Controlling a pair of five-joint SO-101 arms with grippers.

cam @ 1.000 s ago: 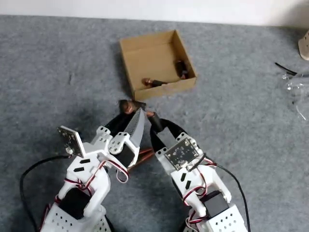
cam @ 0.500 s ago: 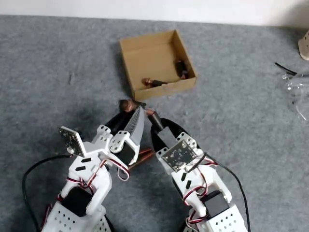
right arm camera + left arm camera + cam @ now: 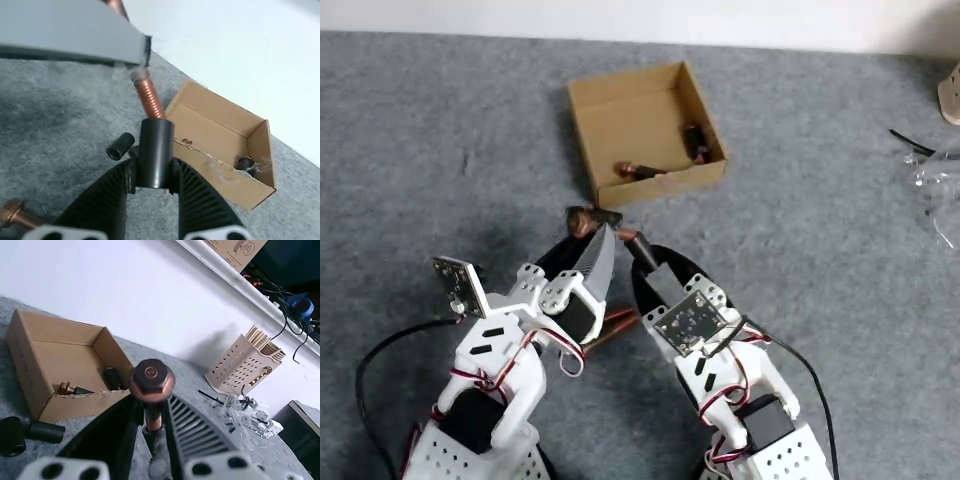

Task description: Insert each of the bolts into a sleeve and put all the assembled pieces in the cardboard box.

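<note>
Bolt (image 3: 151, 385) clamped in L fingers (image 3: 196, 436), sleeve (image 3: 155, 152) in R fingers (image 3: 196, 200), near box (image 3: 660, 184) corner.

Tip of copper bolt (image 3: 151, 381) at black sleeve (image 3: 156, 150) mouth, cardboard box (image 3: 630, 118) (pieces (image 3: 638, 171) inside) nearby

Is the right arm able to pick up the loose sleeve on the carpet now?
Probably not yet: the right gripper is shut on a second sleeve, with the bolt at its mouth. The loose sleeve lies unobstructed close by.
</note>
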